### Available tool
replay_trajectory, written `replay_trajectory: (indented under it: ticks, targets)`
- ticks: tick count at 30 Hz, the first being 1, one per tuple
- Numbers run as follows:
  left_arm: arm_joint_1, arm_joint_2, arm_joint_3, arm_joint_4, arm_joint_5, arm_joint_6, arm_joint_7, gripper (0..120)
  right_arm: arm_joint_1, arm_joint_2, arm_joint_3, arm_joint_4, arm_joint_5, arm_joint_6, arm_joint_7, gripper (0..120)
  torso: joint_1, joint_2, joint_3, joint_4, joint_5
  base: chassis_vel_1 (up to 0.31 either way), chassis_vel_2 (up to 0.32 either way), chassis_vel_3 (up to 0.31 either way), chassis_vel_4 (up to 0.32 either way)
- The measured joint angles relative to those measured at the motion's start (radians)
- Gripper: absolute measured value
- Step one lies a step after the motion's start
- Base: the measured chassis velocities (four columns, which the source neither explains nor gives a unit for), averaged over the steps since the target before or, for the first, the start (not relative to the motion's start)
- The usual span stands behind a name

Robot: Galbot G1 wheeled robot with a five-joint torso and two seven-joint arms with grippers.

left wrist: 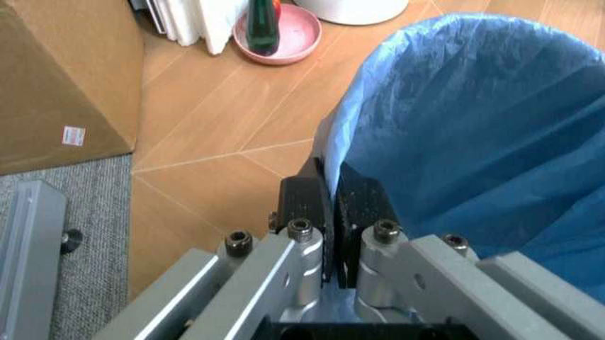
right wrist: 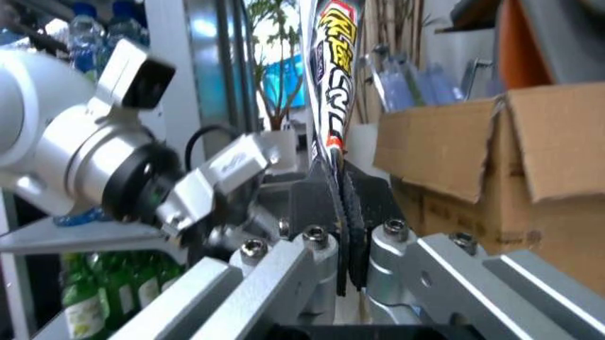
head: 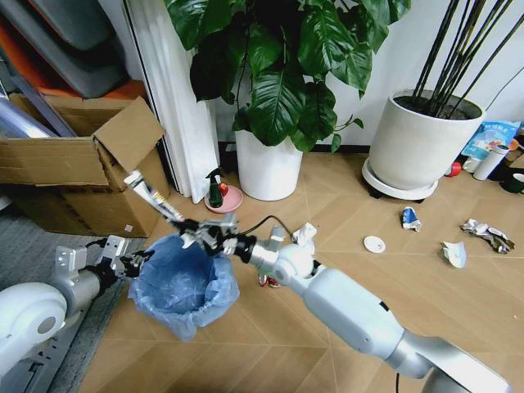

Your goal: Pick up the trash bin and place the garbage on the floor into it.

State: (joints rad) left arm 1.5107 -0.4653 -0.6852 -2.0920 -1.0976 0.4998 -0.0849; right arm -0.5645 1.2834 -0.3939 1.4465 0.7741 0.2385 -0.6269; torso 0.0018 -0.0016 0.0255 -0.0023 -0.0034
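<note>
The trash bin (head: 182, 286) is held up off the floor (head: 344, 286) by the left hand (head: 135, 264). This hand is pinched tight on the bin's far-left rim, with the blue bag squeezed between its fingers (left wrist: 302, 202).

Just past the bin, at its far rim, the right hand (head: 195, 232) is seen. It is shut on a long flat wrapper (head: 151, 195). The wrapper's long side is tilted up and away from the bin, so the bin's open mouth lies just below and a little nearer than the wrapper. The right hand is the one closest to dropping it in.

Farther from the bin, more garbage is left on the floor: a crumpled white paper (head: 304, 235) close by, then a white disc (head: 374, 244), a blue-white wrapper (head: 410, 218), and a dark wrapper (head: 487, 233) well away.
</note>
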Motion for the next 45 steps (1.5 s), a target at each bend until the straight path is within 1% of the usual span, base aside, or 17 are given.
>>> replay_trajectory:
  ticks: [3,5,10,14,15,18,19,23,24,26,27,29,31,34,36,40,45]
  targets:
    - [0.006,-0.003,-0.005,-0.005,-0.019,0.004,-0.006,0,-0.002,-0.002,-0.015,-0.004,-0.013,-0.007,-0.001,0,0.0,0.0,0.0,-0.0001,0.0001,0.0,0.0,0.0,0.0]
    - [0.007,-0.004,-0.01,-0.009,-0.035,0.01,-0.008,0,-0.003,-0.002,-0.023,-0.01,-0.02,-0.012,-0.003,9,0.0,0.0,0.0,-0.0001,0.0,0.0,0.0,0.0,0.0]
    - [0.006,0.001,-0.023,-0.008,-0.041,0.012,-0.01,0,0.003,-0.005,-0.035,-0.017,-0.024,-0.019,-0.008,20,0.0,0.0,0.0,0.0,0.0,0.0,0.0,0.0,0.0]
    - [0.008,0.006,-0.042,-0.007,-0.05,0.013,-0.012,0,0.007,-0.019,-0.038,-0.016,-0.026,-0.032,-0.01,42,0.0,0.0,0.0,0.0,0.0001,0.0,0.0,0.0,0.0]
    - [0.008,0.006,-0.042,-0.007,-0.05,0.013,-0.012,0,0.007,-0.019,-0.038,-0.016,-0.026,-0.032,-0.01,42,0.0,0.0,0.0,0.0,0.0001,0.0,0.0,0.0,0.0]
    - [0.008,0.004,-0.043,-0.004,-0.049,0.013,-0.013,0,0.007,-0.035,-0.037,-0.011,-0.028,-0.035,-0.01,54,0.0,0.0,0.0,0.0001,0.0002,0.0,0.0,0.0,0.0]
    - [0.008,0.004,-0.043,-0.004,-0.049,0.013,-0.013,0,0.007,-0.035,-0.037,-0.011,-0.028,-0.035,-0.01,54,0.0,0.0,0.0,0.0001,0.0002,0.0,0.0,0.0,0.0]
    - [0.007,-0.003,-0.046,-0.002,-0.047,0.013,-0.016,0,-0.002,-0.062,-0.022,0.013,-0.025,-0.042,-0.01,74,0.0,0.0,0.0,0.0001,0.0004,0.0,0.0,0.0,0.0]
    - [0.007,-0.003,-0.046,-0.002,-0.047,0.013,-0.016,0,-0.002,-0.062,-0.022,0.013,-0.025,-0.042,-0.01,74,0.0,0.0,0.0,0.0001,0.0004,0.0,0.0,0.0,0.0]
    - [0.007,-0.009,-0.049,-0.003,-0.047,0.015,-0.024,0,-0.016,-0.076,-0.002,0.03,-0.024,-0.046,0.002,84,0.0,0.0,0.0,0.0,0.0004,0.0,0.0,0.0,0.0]
    - [0.007,-0.009,-0.049,-0.003,-0.047,0.015,-0.024,0,-0.016,-0.076,-0.002,0.03,-0.024,-0.046,0.002,84,0.0,0.0,0.0,0.0,0.0004,0.0,0.0,0.0,0.0]
    - [0.008,-0.018,-0.053,-0.007,-0.046,0.018,-0.035,0,-0.034,-0.096,0.031,0.043,-0.033,-0.057,0.035,92,0.0,0.0,0.0,0.0001,0.0006,0.0,0.0,0.0,0.0]
    - [0.013,-0.038,-0.056,-0.018,-0.039,0.022,-0.044,0,-0.073,-0.14,0.092,0.059,-0.055,-0.097,0.158,98,0.0,0.0,0.0,0.0001,0.0005,0.0,0.0,0.0,0.0]
    - [0.016,-0.051,-0.056,-0.023,-0.03,0.023,-0.047,0,-0.1,-0.165,0.132,0.057,-0.087,-0.111,0.221,100,0.0,0.0,0.0,0.0001,0.0006,0.0,0.0,0.0,0.0]
    - [0.017,-0.065,-0.056,-0.028,-0.022,0.024,-0.048,0,-0.164,-0.204,0.198,0.052,-0.138,-0.133,0.288,100,0.0,0.0,0.0,0.0,0.0006,0.0,0.0,0.0,0.0]
    - [0.018,-0.067,-0.059,-0.031,-0.02,0.024,-0.048,0,-0.228,-0.227,0.244,0.052,-0.172,-0.15,0.326,100,0.0,0.0,0.0,-0.0002,0.0005,0.0,0.0,0.0,0.0]
    - [0.015,-0.066,-0.06,-0.035,-0.017,0.025,-0.049,0,-0.418,-0.271,0.331,0.061,-0.248,-0.206,0.436,100,0.0,0.0,0.0,-0.0001,0.0006,0.0,0.0,0.0,0.0]
